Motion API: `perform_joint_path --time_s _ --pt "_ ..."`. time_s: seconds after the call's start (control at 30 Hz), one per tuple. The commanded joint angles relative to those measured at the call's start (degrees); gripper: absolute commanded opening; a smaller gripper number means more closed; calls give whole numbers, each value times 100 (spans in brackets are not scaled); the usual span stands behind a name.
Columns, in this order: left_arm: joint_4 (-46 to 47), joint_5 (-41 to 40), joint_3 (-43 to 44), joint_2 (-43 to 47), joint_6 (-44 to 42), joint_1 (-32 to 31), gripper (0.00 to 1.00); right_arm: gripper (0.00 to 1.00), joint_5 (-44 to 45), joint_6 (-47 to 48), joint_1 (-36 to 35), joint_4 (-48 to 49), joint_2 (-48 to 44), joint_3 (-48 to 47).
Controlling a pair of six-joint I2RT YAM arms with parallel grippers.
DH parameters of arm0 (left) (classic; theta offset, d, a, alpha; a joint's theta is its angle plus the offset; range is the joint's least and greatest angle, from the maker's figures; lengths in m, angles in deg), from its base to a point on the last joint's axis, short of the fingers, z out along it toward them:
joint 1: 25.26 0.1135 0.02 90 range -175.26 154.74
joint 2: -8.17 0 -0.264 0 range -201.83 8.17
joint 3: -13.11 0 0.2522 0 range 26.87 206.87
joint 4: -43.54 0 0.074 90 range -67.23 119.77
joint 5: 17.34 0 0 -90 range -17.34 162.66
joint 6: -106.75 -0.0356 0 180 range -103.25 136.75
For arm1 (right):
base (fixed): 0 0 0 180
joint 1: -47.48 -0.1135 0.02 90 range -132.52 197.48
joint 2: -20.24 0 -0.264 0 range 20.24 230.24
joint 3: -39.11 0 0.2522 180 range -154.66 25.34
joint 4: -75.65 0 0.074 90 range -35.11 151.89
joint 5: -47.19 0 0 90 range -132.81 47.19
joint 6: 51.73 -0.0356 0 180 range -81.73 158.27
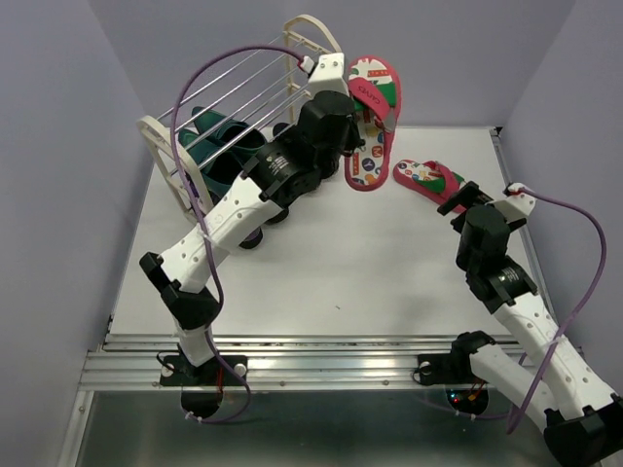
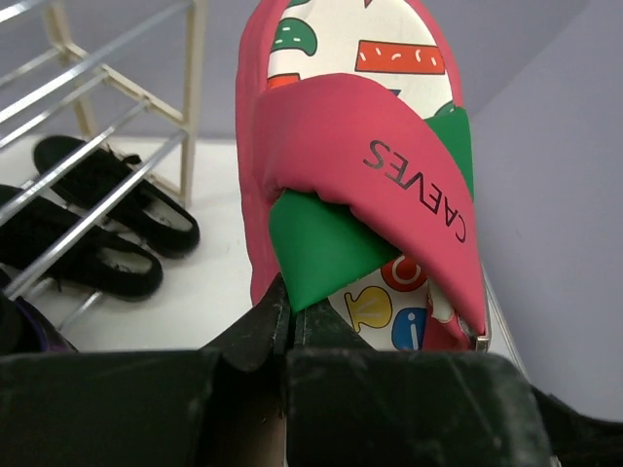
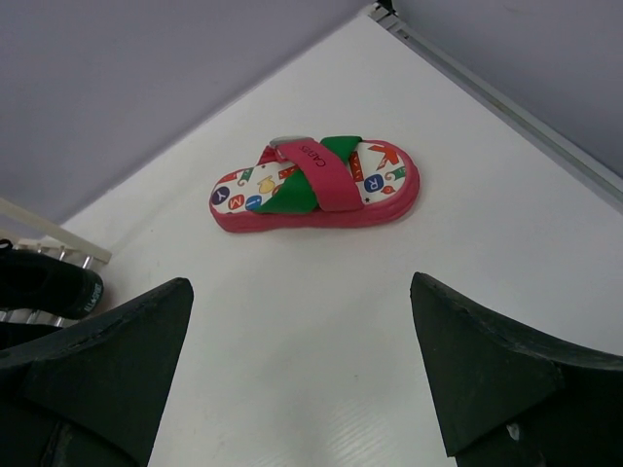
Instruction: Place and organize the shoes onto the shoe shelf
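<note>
A: Where is the shoe right now?

B: The left gripper (image 2: 290,309) is clenched on one red flip-flop (image 1: 378,88), pinching it by the edge where the green strap meets the sole. It hangs toe-up in the air, just beside the far end of the shoe shelf (image 1: 156,129) and clear of the desk (image 1: 321,272).

A: And its partner?

B: The other flip-flop (image 3: 316,185) lies flat on the desk. The right gripper (image 3: 299,282) hovers near it with its jaws spread wide and holds nothing.

A: How should the placing go?

B: I'd tip the held flip-flop level first, because the rods are thin and a tilted sole could slip through. The green shoes (image 1: 219,131) fill a lower tier and the black shoes (image 2: 107,209) sit underneath, so the bare top rods look like the best spot. It should go to one side, sole across two rods, leaving room for its mate. Only let go once it rests there.
</note>
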State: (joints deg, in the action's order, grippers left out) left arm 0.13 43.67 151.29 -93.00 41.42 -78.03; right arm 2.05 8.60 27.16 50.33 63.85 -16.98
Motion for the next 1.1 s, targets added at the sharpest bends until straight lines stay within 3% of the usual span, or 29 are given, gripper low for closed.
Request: perform_joint_path --time_s 0.0,0.4,1.07 --pt "705 -774 618 150 -366 249 0 99 58 -118 28 109 50 -4" --pt "1523 -792 987 -167 371 1515 0 99 -381 -144 28 109 244 -127" --pt "2183 -1741 988 -694 1708 2069 0 98 -707 -302 28 4 218 -65"
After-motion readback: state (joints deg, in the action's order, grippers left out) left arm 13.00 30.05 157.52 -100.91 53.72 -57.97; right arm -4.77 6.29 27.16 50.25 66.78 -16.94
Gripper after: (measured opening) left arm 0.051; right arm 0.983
